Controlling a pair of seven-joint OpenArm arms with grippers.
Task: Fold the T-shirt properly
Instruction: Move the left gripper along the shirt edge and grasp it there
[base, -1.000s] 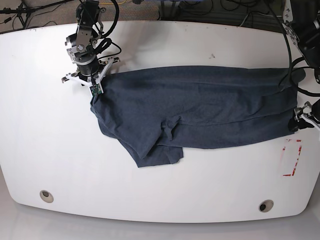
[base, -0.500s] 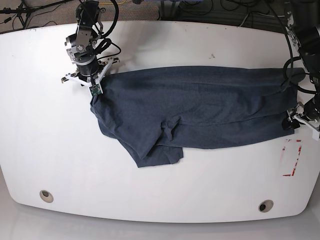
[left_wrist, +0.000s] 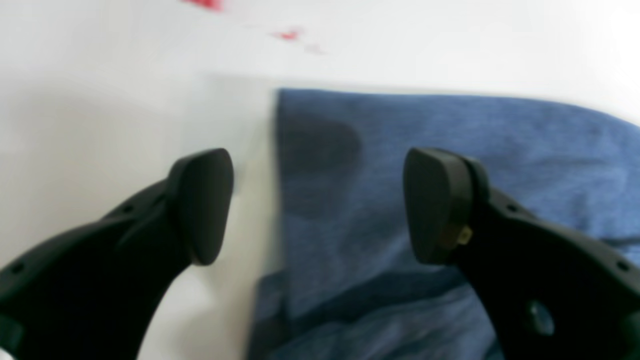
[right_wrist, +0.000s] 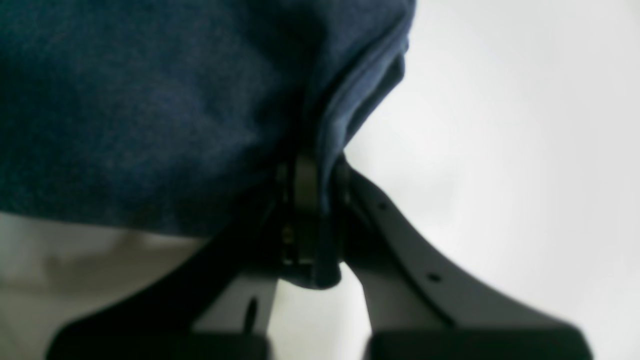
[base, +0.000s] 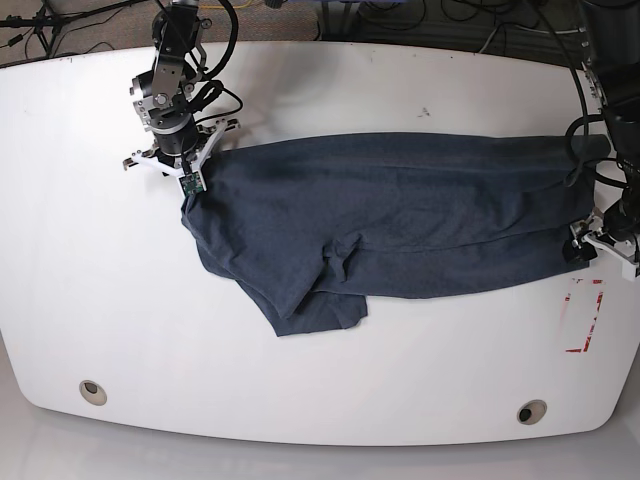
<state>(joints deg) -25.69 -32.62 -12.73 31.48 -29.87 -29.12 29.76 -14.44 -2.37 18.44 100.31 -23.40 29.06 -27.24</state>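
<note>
The dark navy T-shirt (base: 400, 220) lies folded lengthwise across the table, one sleeve hanging toward the front at lower left. Its lettering and tag are hidden. My right gripper (base: 190, 182) is at the shirt's left end, shut on a fold of the T-shirt (right_wrist: 350, 100), with cloth pinched between its fingers. My left gripper (base: 580, 250) is at the shirt's right end. In the left wrist view it (left_wrist: 317, 205) is open, straddling the straight edge of the T-shirt (left_wrist: 400, 165), one finger (left_wrist: 202, 205) over bare table and the other (left_wrist: 435, 205) over cloth.
The white table (base: 320, 80) has red tape marks (base: 585, 315) near the right end, also seen blurred in the left wrist view (left_wrist: 287, 34). Two round holes (base: 92, 391) (base: 531, 411) sit near the front edge. Cables run along the back.
The left gripper has moved down toward the shirt's right edge. The right gripper has hardly moved, still holding the cloth. The shirt has barely moved.
</note>
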